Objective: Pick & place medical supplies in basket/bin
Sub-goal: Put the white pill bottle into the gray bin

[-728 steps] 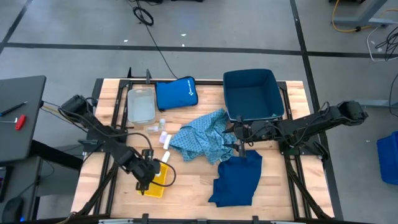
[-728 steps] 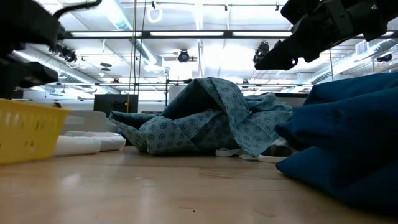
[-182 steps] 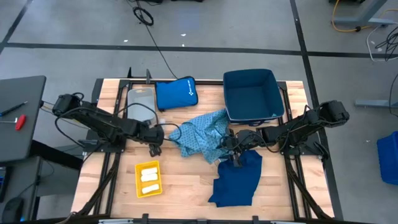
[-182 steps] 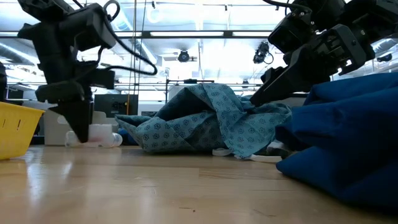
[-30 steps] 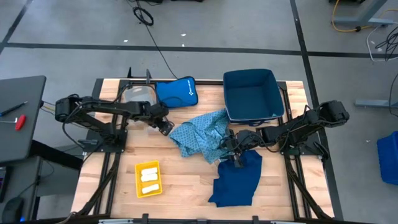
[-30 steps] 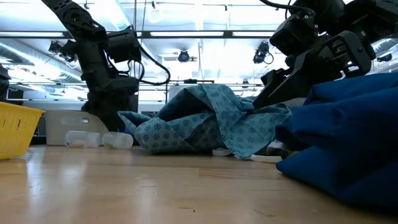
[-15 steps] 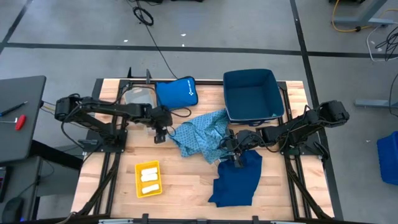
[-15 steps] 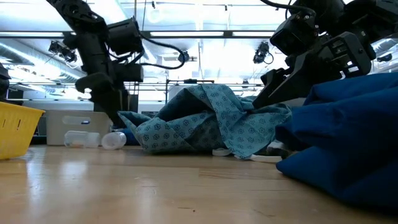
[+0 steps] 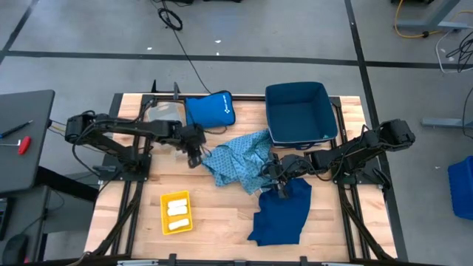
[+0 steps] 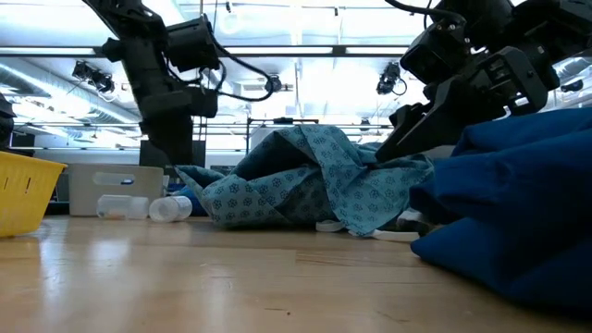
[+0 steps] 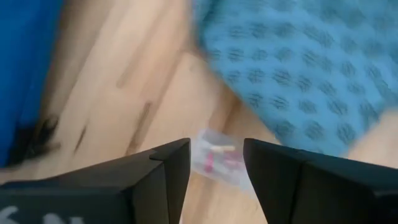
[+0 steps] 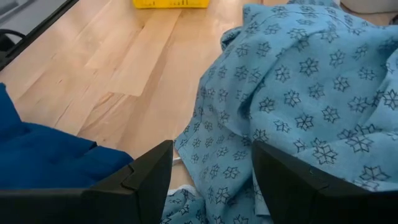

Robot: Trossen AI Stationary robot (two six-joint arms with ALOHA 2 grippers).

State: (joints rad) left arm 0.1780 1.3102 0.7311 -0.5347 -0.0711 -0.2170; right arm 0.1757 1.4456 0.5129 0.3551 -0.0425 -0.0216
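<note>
Left claw: fingers apart above a vial, centre-left.
Done: rolls in yellow basket.
Left: vials, both garments.

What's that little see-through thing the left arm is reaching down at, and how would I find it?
Start at the crumpled light-blue patterned cloth mid-table. Beside its edge, under the left tool, a tiny clear vial lies on bare wood. It is see-through with a pink bit inside.

Bright overhead light, blurred left wrist view (motion smear)
</note>
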